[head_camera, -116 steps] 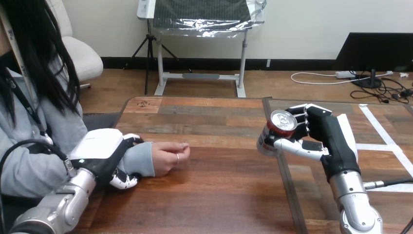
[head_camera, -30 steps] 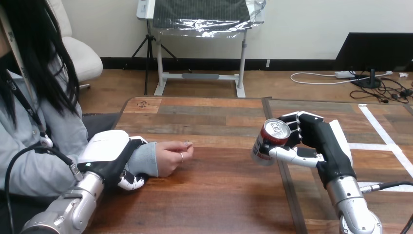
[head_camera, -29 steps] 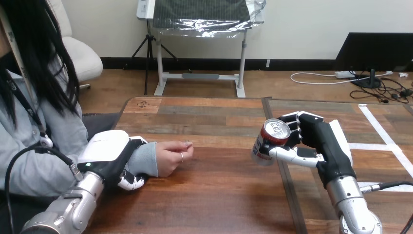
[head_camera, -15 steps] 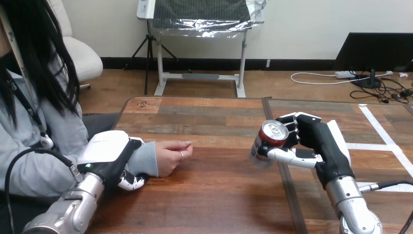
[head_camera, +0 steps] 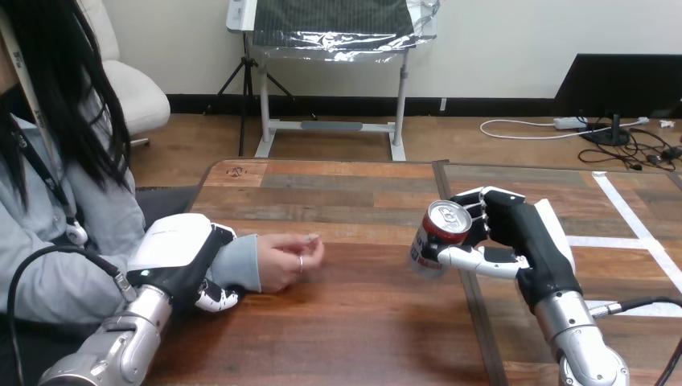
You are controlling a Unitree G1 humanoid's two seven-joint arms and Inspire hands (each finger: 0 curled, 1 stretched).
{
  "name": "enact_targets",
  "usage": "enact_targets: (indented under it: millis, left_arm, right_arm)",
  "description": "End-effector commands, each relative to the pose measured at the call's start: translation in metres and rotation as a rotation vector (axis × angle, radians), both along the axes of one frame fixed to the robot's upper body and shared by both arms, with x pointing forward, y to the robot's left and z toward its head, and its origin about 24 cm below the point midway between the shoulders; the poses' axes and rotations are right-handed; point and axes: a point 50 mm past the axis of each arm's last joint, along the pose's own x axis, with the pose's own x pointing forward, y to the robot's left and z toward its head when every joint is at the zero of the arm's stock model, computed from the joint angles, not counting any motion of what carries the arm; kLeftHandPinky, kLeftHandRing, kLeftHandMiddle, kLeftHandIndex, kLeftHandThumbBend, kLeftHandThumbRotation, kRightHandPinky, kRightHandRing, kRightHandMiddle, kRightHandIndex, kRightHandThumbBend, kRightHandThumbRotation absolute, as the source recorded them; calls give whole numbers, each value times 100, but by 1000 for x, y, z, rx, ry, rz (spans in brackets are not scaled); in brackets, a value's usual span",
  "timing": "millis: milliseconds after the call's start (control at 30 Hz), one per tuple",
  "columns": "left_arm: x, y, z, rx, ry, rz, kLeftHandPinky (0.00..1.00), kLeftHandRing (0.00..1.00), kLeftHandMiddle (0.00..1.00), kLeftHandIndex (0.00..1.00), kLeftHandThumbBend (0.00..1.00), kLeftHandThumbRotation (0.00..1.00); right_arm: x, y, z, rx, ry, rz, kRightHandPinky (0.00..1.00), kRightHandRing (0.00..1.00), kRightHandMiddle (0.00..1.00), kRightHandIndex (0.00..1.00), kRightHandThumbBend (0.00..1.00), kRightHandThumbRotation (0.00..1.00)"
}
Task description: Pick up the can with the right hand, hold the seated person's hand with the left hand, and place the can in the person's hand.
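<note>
A red and silver can (head_camera: 435, 239) hangs tilted above the table's middle right, and my right hand (head_camera: 510, 237) is shut on it, thumb in front, fingers behind. At the left, my left hand (head_camera: 182, 259) wraps round the person's wrist at the grey sleeve cuff, fingers curled under it. The person's hand (head_camera: 287, 260) rests on the wood as a loose fist, knuckles toward the can. A wide gap of bare wood separates the can from that fist.
The wooden table (head_camera: 346, 322) has a seam (head_camera: 474, 305) running front to back under my right hand. White tape lines (head_camera: 635, 229) mark its right part. The person sits close against the left edge.
My right hand has carried the can leftward and a little lower, toward the person's hand. My left hand keeps its hold on the wrist; the person's fist has shifted slightly.
</note>
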Motion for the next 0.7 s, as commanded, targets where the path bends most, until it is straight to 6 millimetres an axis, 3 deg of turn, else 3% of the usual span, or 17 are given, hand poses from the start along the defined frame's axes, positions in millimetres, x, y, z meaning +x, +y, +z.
enact_targets:
  millis: [0, 667]
  left_arm:
    - [-1, -10, -2, -32, -18, -22, 44, 45, 49, 51, 87, 0]
    - [2, -15, 4, -63, -52, -44, 40, 43, 47, 49, 84, 0]
  right_arm:
    - [23, 10, 33, 32, -145, 25, 42, 46, 51, 53, 77, 0]
    - [24, 15, 34, 21, -141, 50, 42, 45, 51, 54, 75, 0]
